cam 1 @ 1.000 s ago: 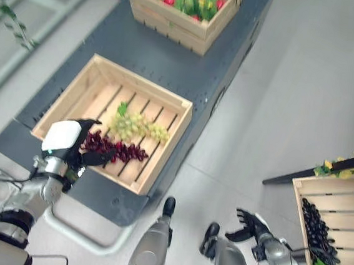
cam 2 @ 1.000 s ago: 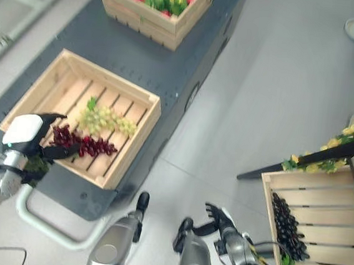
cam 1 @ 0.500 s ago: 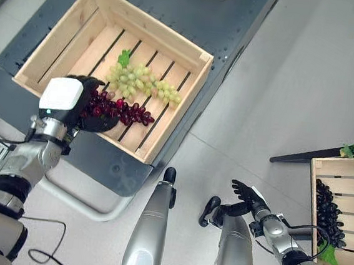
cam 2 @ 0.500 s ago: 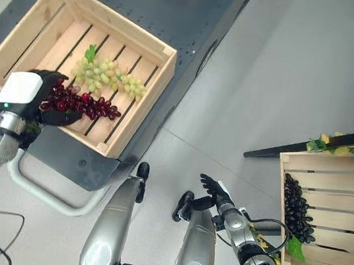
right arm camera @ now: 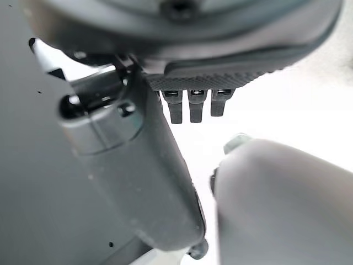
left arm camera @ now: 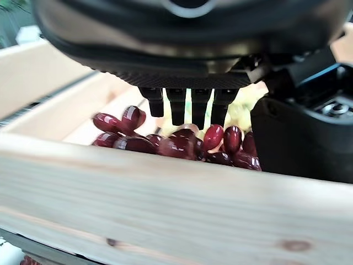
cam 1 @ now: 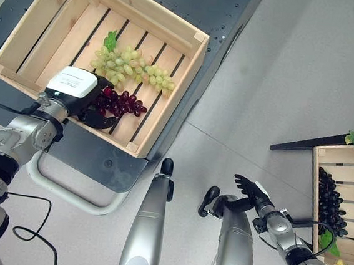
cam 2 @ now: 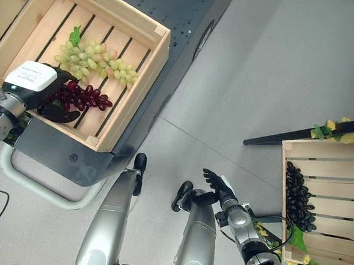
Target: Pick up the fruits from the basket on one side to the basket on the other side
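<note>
Left hand (cam 1: 83, 95) down inside the wooden crate (cam 1: 174, 35) at ten o'clock, over the stem end of the red grape bunch (cam 1: 122, 102). Fingers still open over the near end of that bunch, thumb at its six o'clock side; no hold yet, most of the cluster trailing free toward three o'clock on the slats. Green grape bunch (cam 1: 130, 65) just beyond, at twelve o'clock of the red one, touching or nearly so. Right hand (cam 1: 250, 191) idle low at five o'clock, fingers spread and relaxed, nothing in it. Destination crate (cam 1: 315, 183) well apart at three to four o'clock, with a dark grape bunch (cam 1: 330, 203) already lying inside.

Likely risks: grip on a few berries only, so berries tearing off or the bunch slipping out on the lift. Trailing end catching the crate's near wall, seen close before the fingers in the left wrist view. Green bunch dragged along if snagged.
</note>
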`<state>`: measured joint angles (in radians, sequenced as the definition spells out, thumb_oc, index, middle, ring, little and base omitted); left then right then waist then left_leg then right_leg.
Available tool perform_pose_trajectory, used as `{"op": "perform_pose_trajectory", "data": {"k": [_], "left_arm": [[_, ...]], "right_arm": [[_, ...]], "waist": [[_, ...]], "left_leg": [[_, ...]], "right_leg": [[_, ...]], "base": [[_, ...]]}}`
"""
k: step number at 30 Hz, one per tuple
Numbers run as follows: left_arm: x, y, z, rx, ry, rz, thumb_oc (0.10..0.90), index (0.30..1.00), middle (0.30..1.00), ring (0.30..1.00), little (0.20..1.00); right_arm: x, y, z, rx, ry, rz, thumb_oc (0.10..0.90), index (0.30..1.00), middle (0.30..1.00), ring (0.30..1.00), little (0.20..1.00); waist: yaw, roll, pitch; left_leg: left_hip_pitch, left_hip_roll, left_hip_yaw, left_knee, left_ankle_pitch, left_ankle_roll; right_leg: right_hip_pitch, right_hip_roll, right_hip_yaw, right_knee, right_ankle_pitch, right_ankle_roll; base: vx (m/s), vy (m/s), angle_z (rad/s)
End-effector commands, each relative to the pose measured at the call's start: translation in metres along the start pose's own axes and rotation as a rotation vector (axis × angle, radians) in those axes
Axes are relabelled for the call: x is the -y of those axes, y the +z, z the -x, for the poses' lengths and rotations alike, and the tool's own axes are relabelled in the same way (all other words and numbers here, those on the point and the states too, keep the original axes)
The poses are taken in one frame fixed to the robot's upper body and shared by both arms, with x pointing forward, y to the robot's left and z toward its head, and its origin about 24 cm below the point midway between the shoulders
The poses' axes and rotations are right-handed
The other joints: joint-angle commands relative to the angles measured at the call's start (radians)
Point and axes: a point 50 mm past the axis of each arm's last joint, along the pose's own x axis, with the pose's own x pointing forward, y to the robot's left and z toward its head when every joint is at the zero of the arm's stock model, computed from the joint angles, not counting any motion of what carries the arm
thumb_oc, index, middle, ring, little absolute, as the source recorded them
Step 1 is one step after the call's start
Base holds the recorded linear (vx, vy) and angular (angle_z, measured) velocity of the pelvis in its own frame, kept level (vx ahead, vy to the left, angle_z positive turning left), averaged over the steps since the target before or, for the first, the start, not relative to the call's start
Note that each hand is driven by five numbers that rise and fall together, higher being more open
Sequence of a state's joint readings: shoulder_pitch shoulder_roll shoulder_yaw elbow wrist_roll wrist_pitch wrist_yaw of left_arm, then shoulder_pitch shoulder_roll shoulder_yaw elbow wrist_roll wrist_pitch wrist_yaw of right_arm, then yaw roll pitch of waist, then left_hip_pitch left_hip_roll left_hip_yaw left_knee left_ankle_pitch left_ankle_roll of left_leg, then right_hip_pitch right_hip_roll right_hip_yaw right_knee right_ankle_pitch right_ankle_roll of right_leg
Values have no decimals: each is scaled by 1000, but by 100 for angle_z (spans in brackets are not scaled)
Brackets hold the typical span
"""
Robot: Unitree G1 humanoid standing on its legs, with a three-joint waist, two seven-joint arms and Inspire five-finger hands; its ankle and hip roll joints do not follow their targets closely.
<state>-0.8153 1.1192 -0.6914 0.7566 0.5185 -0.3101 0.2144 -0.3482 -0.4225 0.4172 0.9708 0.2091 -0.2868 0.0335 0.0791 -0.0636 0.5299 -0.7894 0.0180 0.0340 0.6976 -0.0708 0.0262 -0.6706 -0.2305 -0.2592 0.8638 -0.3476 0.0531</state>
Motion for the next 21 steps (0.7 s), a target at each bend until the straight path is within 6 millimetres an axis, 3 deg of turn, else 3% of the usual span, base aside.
{"op": "perform_pose_trajectory", "data": {"k": [1,14,21], "left_arm": [[-55,-31,7,-72,92,-74,800,900,900,900,900],[-64,-15,-9,-27,-43,-154,800,900,900,900,900],[-58,-35,-8,-233,-248,-243,800,900,900,900,900]], "right_arm": [[24,2,11,70,-52,-11,800,900,900,900,900],[31,1,10,68,-101,-35,800,900,900,900,900],[34,8,9,108,-130,-57,800,900,900,900,900]], "waist": [[12,26,-10],[2,10,-10],[-8,0,-10]], "left_leg": [[96,-20,82,35,-201,38],[15,-5,72,52,-197,39],[-27,1,67,57,-192,36]], "right_leg": [[21,41,-13,-36,103,-16],[-60,50,-14,-17,120,-8],[-102,57,-14,-12,125,-7]], "base": [[0,0,0],[0,0,0],[-24,-24,2]]}}
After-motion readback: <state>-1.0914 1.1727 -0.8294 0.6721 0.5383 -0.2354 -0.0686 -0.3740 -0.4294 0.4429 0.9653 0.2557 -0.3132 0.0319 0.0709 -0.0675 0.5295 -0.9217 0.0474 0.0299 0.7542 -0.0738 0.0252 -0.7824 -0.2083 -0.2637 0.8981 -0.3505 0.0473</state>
